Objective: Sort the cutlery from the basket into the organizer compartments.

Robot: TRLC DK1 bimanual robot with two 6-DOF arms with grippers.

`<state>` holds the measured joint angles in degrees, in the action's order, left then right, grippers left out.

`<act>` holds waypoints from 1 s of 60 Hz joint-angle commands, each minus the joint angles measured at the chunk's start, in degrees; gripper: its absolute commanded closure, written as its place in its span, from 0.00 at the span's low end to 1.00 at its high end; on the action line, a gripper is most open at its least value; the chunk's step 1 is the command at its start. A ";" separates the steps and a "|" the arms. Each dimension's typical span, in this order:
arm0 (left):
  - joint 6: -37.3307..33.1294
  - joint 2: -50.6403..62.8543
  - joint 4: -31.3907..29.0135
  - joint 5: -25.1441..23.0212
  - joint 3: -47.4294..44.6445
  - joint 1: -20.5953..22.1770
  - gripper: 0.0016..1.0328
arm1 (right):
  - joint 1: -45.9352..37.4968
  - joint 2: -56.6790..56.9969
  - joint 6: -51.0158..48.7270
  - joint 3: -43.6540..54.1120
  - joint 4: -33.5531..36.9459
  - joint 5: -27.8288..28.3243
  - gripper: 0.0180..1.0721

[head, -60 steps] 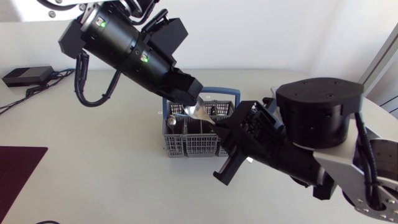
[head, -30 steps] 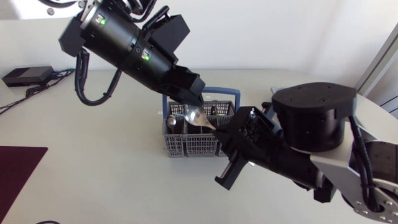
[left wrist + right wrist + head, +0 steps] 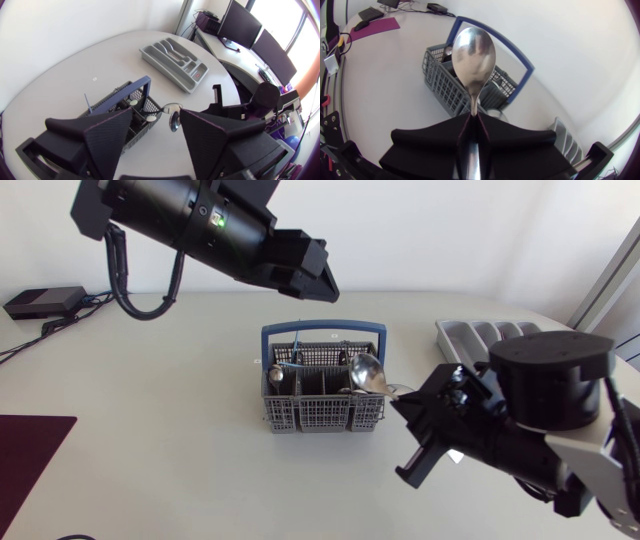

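Right gripper [image 3: 472, 117]: mine, clamped on spoon [image 3: 474, 50] handle, bowl upward.
Left gripper [image 3: 156, 125]: fingers wide apart, empty.
Step, as I judge it: spoon transfer.
Next: carry to organizer [image 3: 462, 336], matching compartment.

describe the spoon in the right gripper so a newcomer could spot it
Find the grey mesh cutlery basket with the blue handle in the middle of the table. At its right end, the right arm's matte black gripper is shut on the handle of a shiny steel spoon. It is the only piece held in a gripper; the other cutlery stands in the basket.
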<state>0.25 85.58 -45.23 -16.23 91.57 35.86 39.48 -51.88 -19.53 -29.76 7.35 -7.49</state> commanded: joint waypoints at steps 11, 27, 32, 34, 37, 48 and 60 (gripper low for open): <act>-1.66 -0.68 3.75 0.06 -3.06 -1.05 0.35 | -15.67 6.97 0.63 0.84 4.77 5.03 0.90; -7.55 -0.24 8.23 5.59 -8.78 5.28 0.35 | -38.87 0.20 -1.30 -1.88 3.81 18.03 0.90; -10.36 -0.15 10.87 8.85 -11.41 8.70 0.35 | -43.79 -4.02 -2.09 -3.46 2.84 20.41 0.90; -11.68 -0.06 12.10 10.16 -12.56 10.02 0.35 | -45.72 -6.22 -2.18 -4.26 2.23 21.28 0.90; -13.43 0.46 13.50 11.83 -13.79 12.04 0.35 | -48.19 -8.77 -2.27 -5.31 1.61 22.43 0.90; -20.55 2.84 20.54 19.30 -19.06 17.84 0.35 | -54.87 -18.52 -2.27 -10.58 0.82 25.15 0.90; -27.15 4.42 31.79 28.18 -26.18 23.12 0.35 | -58.64 -28.02 -2.09 -16.12 0.64 27.79 0.90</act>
<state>-22.98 88.55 -16.49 9.80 68.60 57.28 -18.13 -76.69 -21.08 -43.42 8.73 19.44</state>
